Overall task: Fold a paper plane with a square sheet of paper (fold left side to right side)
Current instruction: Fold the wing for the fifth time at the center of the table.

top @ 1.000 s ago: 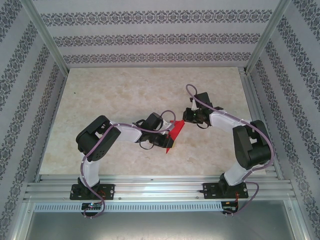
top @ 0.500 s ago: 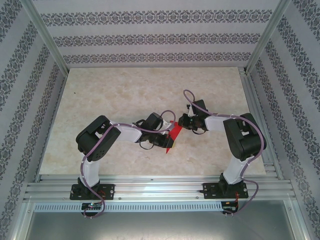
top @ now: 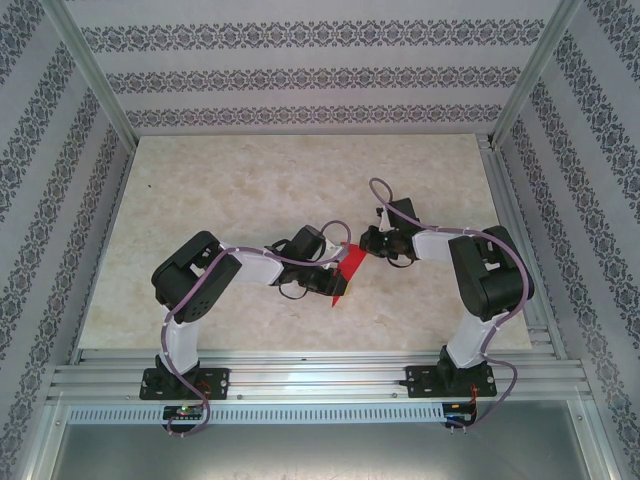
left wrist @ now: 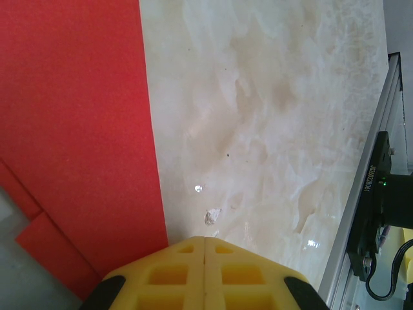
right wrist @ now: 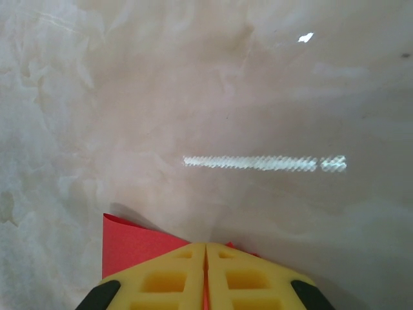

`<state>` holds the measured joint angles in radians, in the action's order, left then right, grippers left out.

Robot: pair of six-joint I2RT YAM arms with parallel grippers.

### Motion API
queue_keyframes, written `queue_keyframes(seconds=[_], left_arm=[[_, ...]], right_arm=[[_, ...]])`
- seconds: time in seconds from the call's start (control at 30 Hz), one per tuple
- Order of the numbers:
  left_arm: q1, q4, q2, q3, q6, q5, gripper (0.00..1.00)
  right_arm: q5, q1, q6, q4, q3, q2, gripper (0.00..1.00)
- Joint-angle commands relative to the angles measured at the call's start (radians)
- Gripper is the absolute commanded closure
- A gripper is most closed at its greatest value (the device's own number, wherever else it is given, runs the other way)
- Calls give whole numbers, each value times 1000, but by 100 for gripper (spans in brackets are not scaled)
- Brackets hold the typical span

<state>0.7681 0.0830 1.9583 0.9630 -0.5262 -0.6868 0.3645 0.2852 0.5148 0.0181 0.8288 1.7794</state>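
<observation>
1. The sheet of paper (top: pixel 347 265) is thin and bright red. It is folded into a long, narrow shape with a pointy end, mid-table between both grippers.
2. The table (top: pixel 250 180) is pale, smooth and shiny, with cloudy marble marks.
3. The left gripper (left wrist: pixel 204 240) has blocky yellow fingers pressed flat together, with the paper just beside them.
4. The right gripper (right wrist: pixel 206 245) is closed too, pinching a thin red strip of paper.

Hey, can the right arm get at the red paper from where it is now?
Most likely yes. The right pincer is at the red paper, shut with the sheet showing on both sides of its tips, so it seems to pinch an edge. Nothing stands in its way.
</observation>
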Motion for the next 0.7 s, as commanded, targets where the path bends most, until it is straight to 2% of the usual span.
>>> queue_keyframes(seconds=[0.0,0.3,0.67], left_arm=[[20,-133,44,-61,-10,43,95],[20,-133,16,-49,-12,32,92],[3,-279,-222,121,43,-29,67]], right_arm=[[-177,-58,-51,-10,9,26,90],[-167,-85,-61,24,30,-43,87],[-183,-74,-53,223,-15,-301,68]])
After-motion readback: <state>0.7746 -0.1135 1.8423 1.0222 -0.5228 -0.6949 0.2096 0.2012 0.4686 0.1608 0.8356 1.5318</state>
